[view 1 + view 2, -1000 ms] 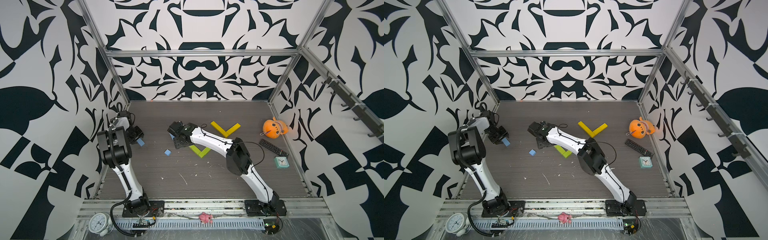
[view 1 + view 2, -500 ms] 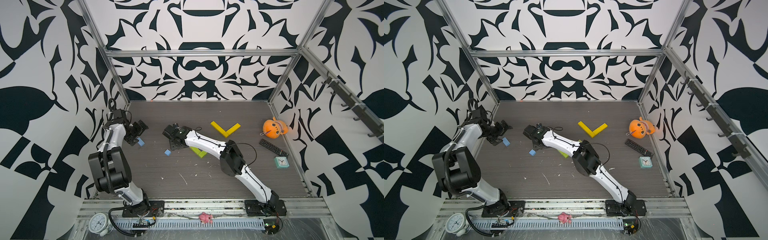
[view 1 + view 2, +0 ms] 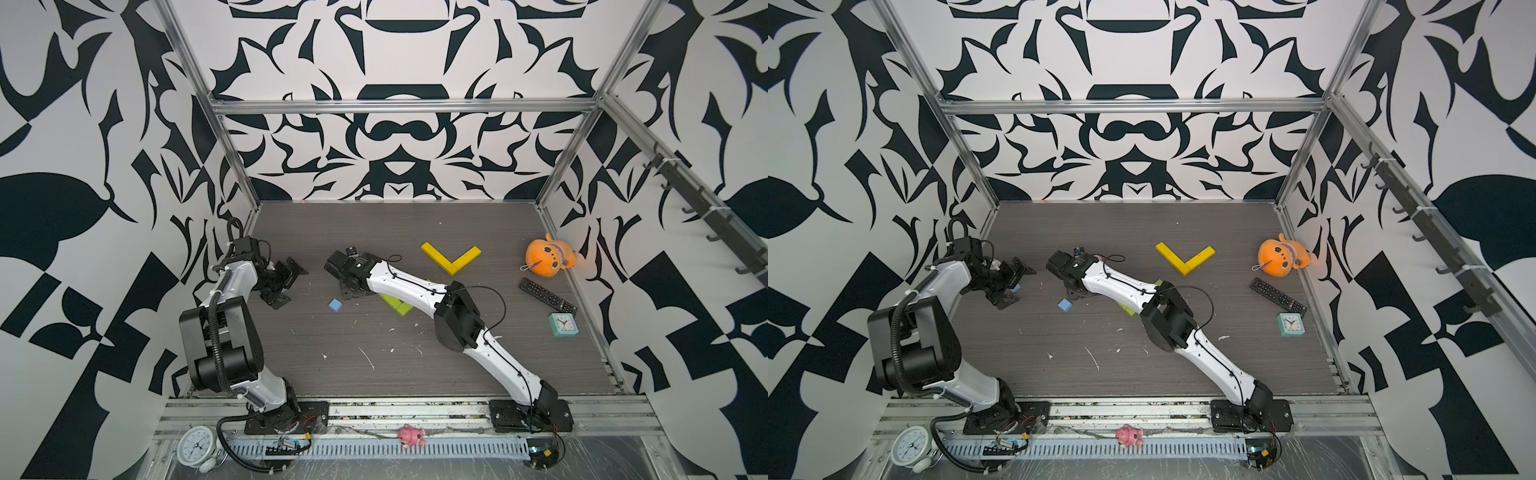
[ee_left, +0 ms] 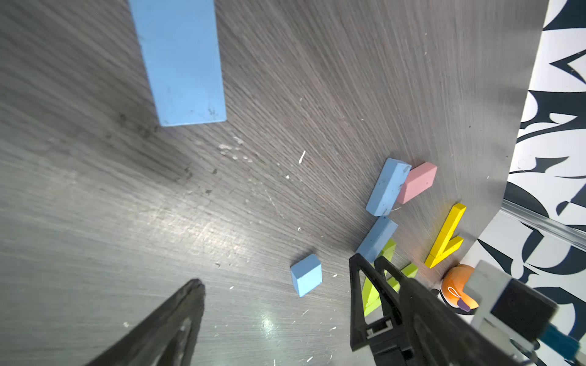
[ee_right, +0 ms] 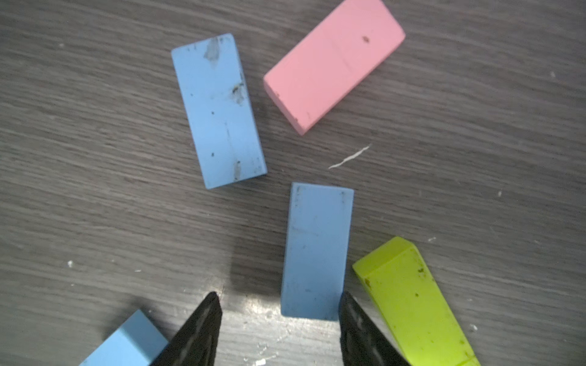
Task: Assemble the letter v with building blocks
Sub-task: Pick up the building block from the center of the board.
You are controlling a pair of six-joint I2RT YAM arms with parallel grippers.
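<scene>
Yellow bricks (image 3: 451, 259) already lie as a V toward the back of the grey wood-grain table (image 3: 324, 386), matte and solid in colour, well apart from both arms. Nearer the middle, the right gripper (image 5: 279, 296) hangs low over a cluster. Its wrist view shows a scuffed light blue brick (image 5: 218, 111), a pink brick (image 5: 333, 63) just beside it, a second light blue brick (image 5: 317, 250) and a lime green brick (image 5: 412, 301) — all lying flat. The near end of the second light blue brick shows between the right jaws, right beside one finger with a clear gap to the other, so the jaws stand apart and clamp nothing. A small light blue cube (image 3: 335, 305) lies just beside that gripper in both top views. The left gripper (image 3: 292, 284) is spread wide near the left wall and holds nothing. A long light blue brick (image 4: 180, 60) lies flat on the table near its fingertips, not between them. Along the right side sit an orange plush toy (image 3: 546, 261), a black remote (image 3: 547, 296) and a teal clock (image 3: 563, 325) — their markings too small to read.
</scene>
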